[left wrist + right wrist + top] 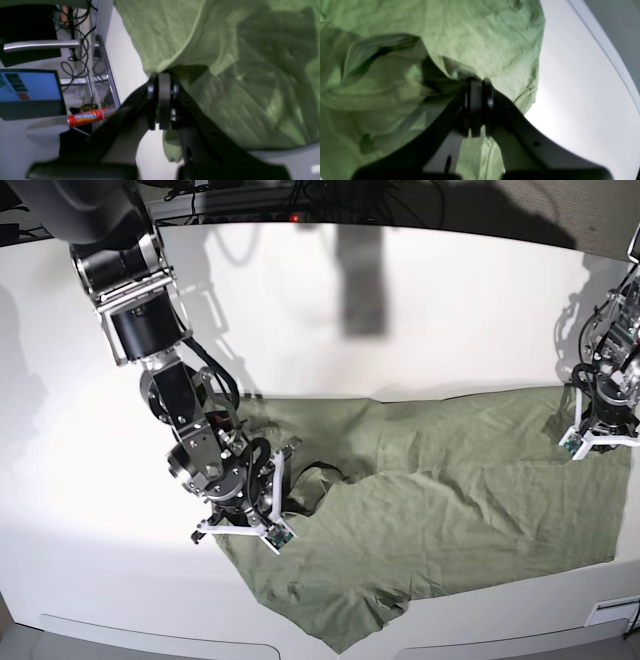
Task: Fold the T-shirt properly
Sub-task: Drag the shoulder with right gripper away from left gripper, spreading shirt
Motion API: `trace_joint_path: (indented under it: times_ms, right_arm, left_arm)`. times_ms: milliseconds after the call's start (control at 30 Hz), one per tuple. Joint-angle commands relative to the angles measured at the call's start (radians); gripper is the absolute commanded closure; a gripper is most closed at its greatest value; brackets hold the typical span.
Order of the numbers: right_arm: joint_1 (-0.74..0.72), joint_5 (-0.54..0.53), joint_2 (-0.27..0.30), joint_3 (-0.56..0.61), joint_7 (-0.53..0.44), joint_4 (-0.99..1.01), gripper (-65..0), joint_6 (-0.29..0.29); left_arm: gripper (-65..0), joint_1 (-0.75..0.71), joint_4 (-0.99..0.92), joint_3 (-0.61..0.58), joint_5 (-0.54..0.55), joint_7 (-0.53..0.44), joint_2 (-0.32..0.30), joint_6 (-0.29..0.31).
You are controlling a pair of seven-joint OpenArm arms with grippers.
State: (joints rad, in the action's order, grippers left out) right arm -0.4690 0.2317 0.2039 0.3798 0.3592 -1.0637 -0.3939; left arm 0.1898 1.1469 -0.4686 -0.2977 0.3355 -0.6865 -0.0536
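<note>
You have the T-shirt [450,500] spread on the white table [400,310], in the half nearer the camera in the base view. Its long axis runs across that view, from the right arm on the picture's left to the left arm on the picture's right. The far edge lies fairly straight; the near edge slants down to a bunched corner close to the table's front edge. Which end is the collar you cannot tell from these pictures.

Your right gripper [285,448] sits at the shirt's left end in the base view. In the right wrist view the right gripper [477,85] has its fingers closed together on a gathered fold of the cloth [460,37]; the fabric puckers into the tips from the left and above, and a hemmed edge hangs below them. Bare table shows to the right of the shirt there.

Your left gripper [597,415] is at the opposite end, at the shirt's far right corner in the base view. In the left wrist view the left gripper [163,76] also has its fingers pressed shut, pinching the cloth [240,75] right at a seamed edge. The shirt spreads up and to the right of the tips, with a small flap hanging below them.

Beyond the table's edge in that view you can see a screen [30,92], cables [80,50] and a red tube [86,118].
</note>
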Motion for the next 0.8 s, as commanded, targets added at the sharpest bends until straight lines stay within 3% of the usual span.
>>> trace_joint_path:
  times_ms: [0,233,267,333,433,533,767]
  right_arm:
    - [-0.040,-0.003,-0.010,-0.007,-0.027,0.002,0.0,0.010]
    - [-0.050,-0.003,-0.029,-0.008,-0.076,0.026,0.0,0.014]
    - [-0.049,-0.003,-0.029,-0.010,-0.090,0.026,-3.9,0.015]
    - [-0.049,-0.001,-0.029,-0.010,-0.122,0.027,-18.7,0.048]
    - [-0.050,0.005,-0.029,-0.010,-0.161,0.028,-28.7,0.169]
    - [-0.051,0.004,-0.031,-0.010,-0.177,0.028,-29.1,0.265]
    - [-0.051,0.000,-0.042,-0.010,-0.164,0.028,-29.1,0.278]
  left_arm:
    - [0.0,0.027,-0.001,0.010,-0.015,-0.011,-0.022,-0.026]
    - [0.0,0.051,-0.042,0.010,-0.015,-0.015,-0.024,-0.026]
    - [0.0,0.051,-0.041,0.010,-0.015,-0.016,-0.023,-0.026]
    - [0.0,0.052,-0.041,0.010,-0.015,-0.016,-0.020,-0.026]
    - [0.0,0.051,-0.041,0.010,-0.015,-0.016,-0.014,-0.026]
    - [0.0,0.051,-0.041,0.010,-0.015,-0.016,-0.009,-0.026]
    - [0.0,0.057,-0.041,0.010,-0.034,-0.038,-0.012,-0.026]
